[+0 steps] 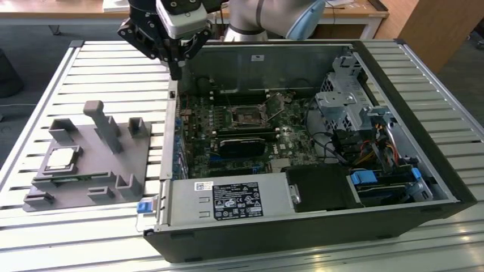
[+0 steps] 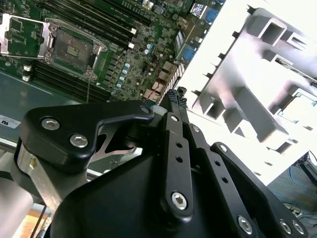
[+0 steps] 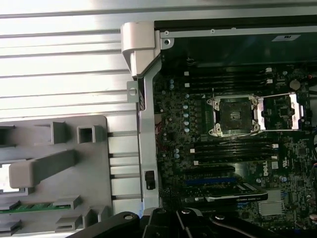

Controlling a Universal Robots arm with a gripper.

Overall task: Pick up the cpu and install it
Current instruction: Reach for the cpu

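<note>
In the exterior view, a slatted metal table point(image 1: 113, 62) spans most of the frame, its pale ribs catching bright light. Along the top edge stands a wooden desk point(image 1: 68, 12), with a wooden cabinet point(image 1: 438, 22) at upper right. Dark grey floor point(image 1: 34, 42) shows at upper left.

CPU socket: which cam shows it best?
First wrist view: the CPU socket sits nearly square-on and unobstructed, its cover frame swung open beside it. The second wrist view shows the socket at a slant, beyond the gripper. The exterior view shows it from far off, deep in the computer case.
</note>
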